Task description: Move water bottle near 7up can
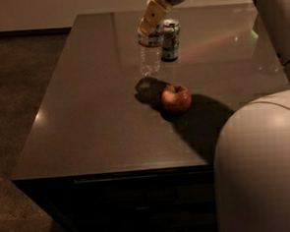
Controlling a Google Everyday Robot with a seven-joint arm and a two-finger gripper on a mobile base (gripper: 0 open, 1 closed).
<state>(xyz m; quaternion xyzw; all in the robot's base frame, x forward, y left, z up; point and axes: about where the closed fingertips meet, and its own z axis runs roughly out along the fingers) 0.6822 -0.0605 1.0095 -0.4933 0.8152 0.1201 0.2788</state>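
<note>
The water bottle (150, 52) is a clear plastic bottle with a red, white and green label band. My gripper (153, 18) is shut on its top and holds it upright, just above the dark table (96, 116). The bottle's cap is hidden by the fingers. The 7up can (170, 39), green and white with a silver top, stands upright right beside the bottle, on its right. The bottle and the can almost touch.
A red apple (176, 98) lies on the table in front of the can and bottle, in my arm's shadow. My pale arm and body (266, 160) fill the right side. The table's front edge is near the bottom.
</note>
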